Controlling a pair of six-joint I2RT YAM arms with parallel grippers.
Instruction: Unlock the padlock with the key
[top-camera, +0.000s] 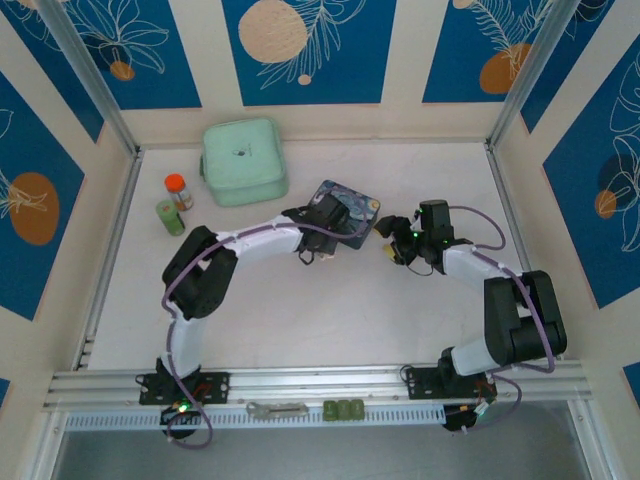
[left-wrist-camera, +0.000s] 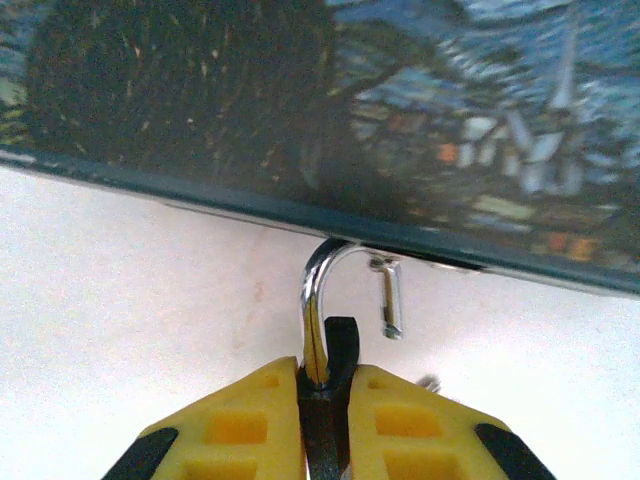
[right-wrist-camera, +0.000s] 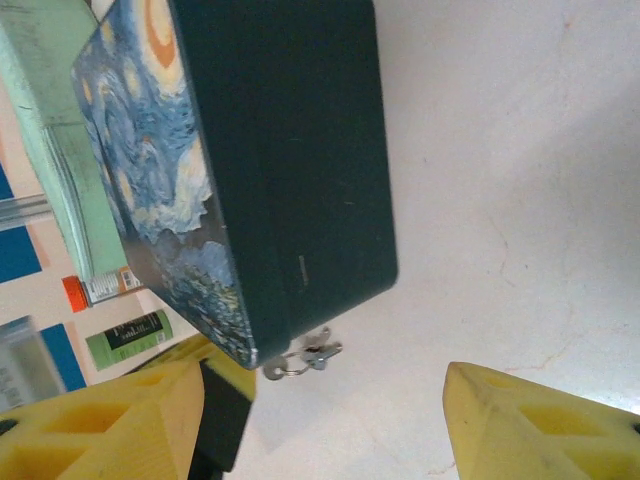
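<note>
The left gripper (left-wrist-camera: 323, 392) is clamped on the small dark padlock (left-wrist-camera: 341, 345), whose silvery shackle (left-wrist-camera: 312, 290) reaches up to the painted tin box's (left-wrist-camera: 420, 130) edge. The right gripper (right-wrist-camera: 320, 420) hovers just beside the box's corner, jaws apart.

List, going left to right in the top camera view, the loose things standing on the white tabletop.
green bottle → orange-capped bottle → mint-green lidded box → blue painted tin box. The orange-capped bottle overlaps the green one but stands slightly further right.
</note>
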